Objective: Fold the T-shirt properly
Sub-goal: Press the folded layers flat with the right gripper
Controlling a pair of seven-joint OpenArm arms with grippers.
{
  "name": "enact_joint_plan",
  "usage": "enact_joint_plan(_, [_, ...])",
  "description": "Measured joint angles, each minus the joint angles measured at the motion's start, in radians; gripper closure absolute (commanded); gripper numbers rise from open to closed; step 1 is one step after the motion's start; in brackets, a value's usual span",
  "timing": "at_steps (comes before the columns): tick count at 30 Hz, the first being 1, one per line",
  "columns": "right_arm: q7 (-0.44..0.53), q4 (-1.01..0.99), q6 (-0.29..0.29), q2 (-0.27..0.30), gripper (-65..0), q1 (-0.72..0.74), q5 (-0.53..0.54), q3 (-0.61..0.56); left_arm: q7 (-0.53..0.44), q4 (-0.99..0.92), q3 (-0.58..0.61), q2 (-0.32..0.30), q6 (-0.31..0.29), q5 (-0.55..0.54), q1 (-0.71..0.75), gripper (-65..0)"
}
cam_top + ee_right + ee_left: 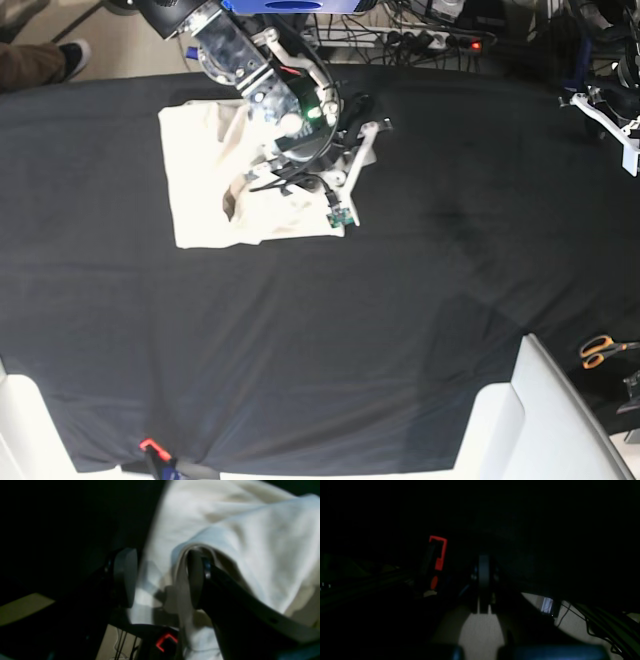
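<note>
at the near edge of the black cloth-covered table [330, 330] sits one small red clip [150, 445], and a white panel [545, 420] rises at the near right corner. one pair of orange-handled scissors [600, 348] lies at the right edge, well apart from everything else. farther in, on the left, one plain cream short-sleeved t-shirt [205, 190] lies folded into a rough rectangle, partly hidden by the arm above it. the right gripper [160, 580] hangs over the shirt's right edge with its two dark fingers [125, 577] spread apart; a fold of cloth drapes against one finger but is not pinched. the left gripper [483, 580] shows as pads pressed together, closed on nothing, in a very dark view. beyond the far edge lie cables and one power strip [440, 40].
</note>
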Motion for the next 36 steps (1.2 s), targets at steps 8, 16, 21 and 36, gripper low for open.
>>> enact_joint_plan(8, [-0.011, 0.355, -0.006, 0.108, -13.7, 0.027, 0.0, -0.043, 0.0, -0.003, 0.001, 0.004, 0.0, 0.066, -0.026, 0.0])
enact_joint_plan(16, [-0.197, 0.409, -0.007, 0.141, -0.9, -0.045, -0.007, 0.286, 0.0, -0.004, 0.001, 0.032, 0.0, 0.153, -0.028, 0.0])
enact_joint_plan(21, [-0.21, 0.406, -0.006, 0.135, -8.1, -0.106, 0.011, 0.283, 0.0, -0.003, 0.001, 0.032, 0.0, 0.138, -0.036, 0.0])
enact_joint_plan(36, [-0.203, 0.372, 0.001, 0.114, -25.7, -0.097, 0.146, 0.154, 0.0, -0.004, 0.057, 0.031, 0.0, 0.142, -0.081, 0.0])
